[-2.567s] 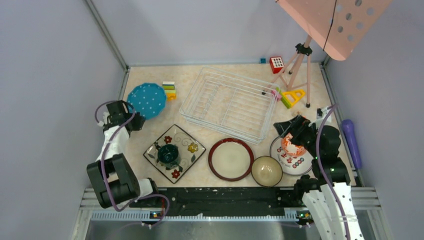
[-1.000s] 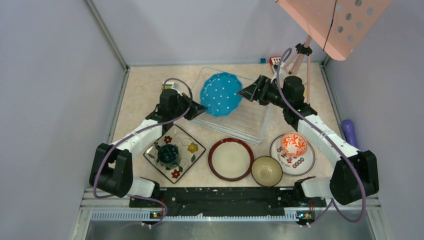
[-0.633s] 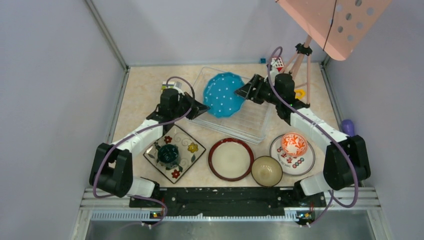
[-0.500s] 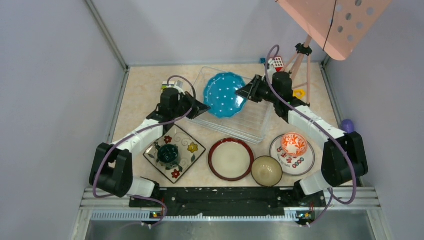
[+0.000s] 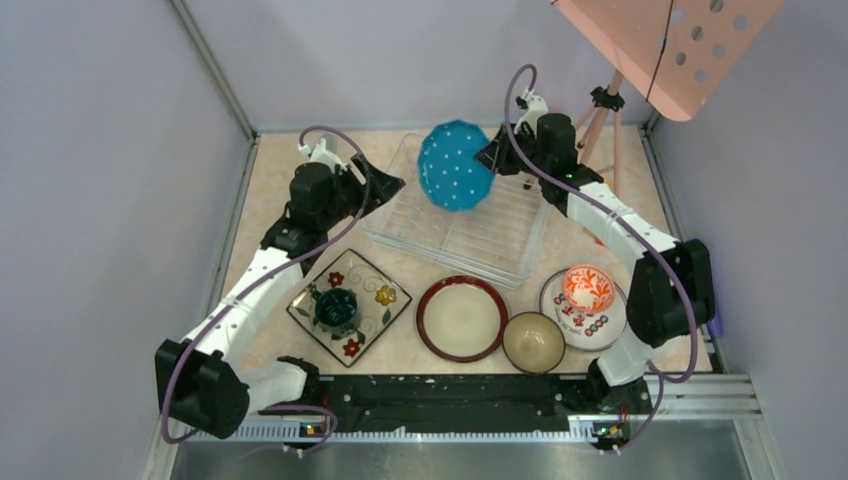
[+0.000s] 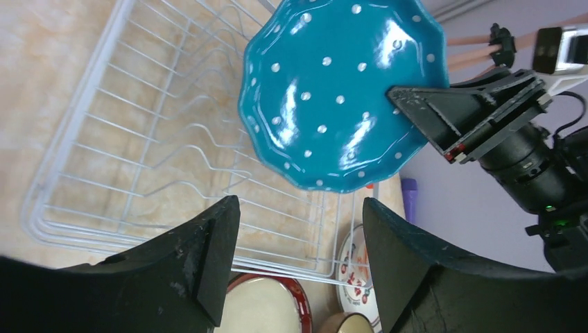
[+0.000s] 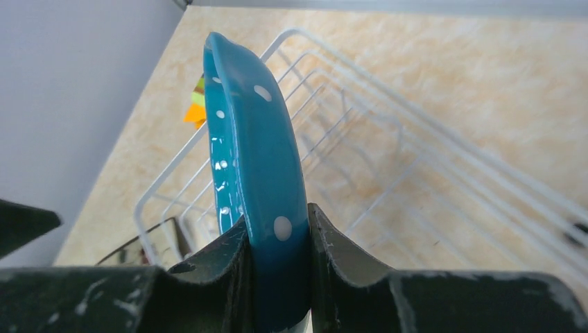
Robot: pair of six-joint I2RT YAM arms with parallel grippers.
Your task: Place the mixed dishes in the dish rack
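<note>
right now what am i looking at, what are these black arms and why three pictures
These are two robot arms at a table, each ending in a two-finger gripper. One picture looks down from above; the other two come from a camera on each wrist. The right gripper is shut on the rim of a blue polka-dot plate, holding it tilted over the wire dish rack. The left gripper is open and empty. On the table lie a square floral plate with a teal mug on it, a brown-rimmed cream plate, a tan bowl, and a red-white bowl on a white red-marked plate.
</note>
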